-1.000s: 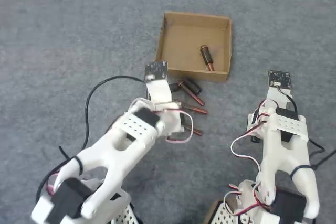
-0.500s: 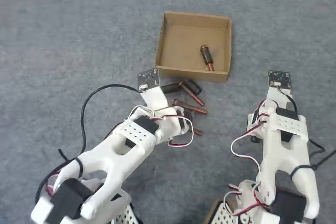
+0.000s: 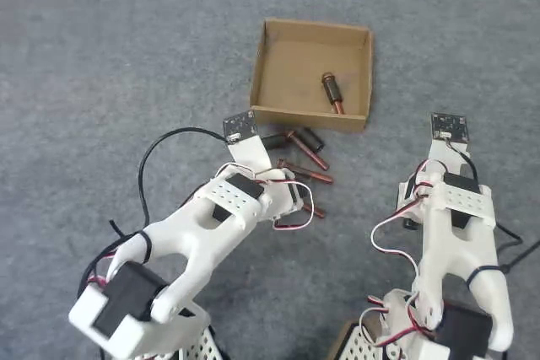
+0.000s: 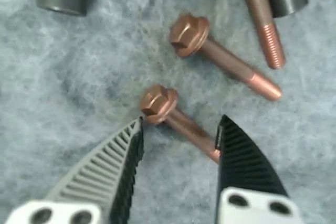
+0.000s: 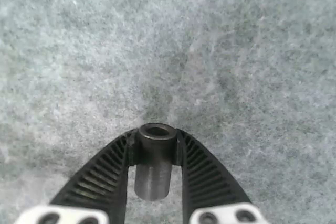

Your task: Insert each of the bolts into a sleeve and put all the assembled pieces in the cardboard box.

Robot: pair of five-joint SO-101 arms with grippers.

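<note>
My left gripper (image 4: 181,124) hangs open astride a loose bolt (image 4: 157,102) just outside the cardboard box (image 3: 304,115), my right gripper (image 5: 155,139) grips a sleeve (image 5: 154,177) farther from that box, so next I'd squeeze the shank, whose tip hides behind one finger.

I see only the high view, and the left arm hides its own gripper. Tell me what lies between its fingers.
Observer: The left gripper is open, with one copper bolt lying flat between its fingers and not clamped.
Operator: Report the right gripper too.
Observer: The right gripper is shut on a dark sleeve. The sleeve's open bore faces up and has no bolt in it.
Operator: Check for loose parts close to the left gripper.
Observer: A second bolt lies just beyond the first one and does not touch it.
</note>
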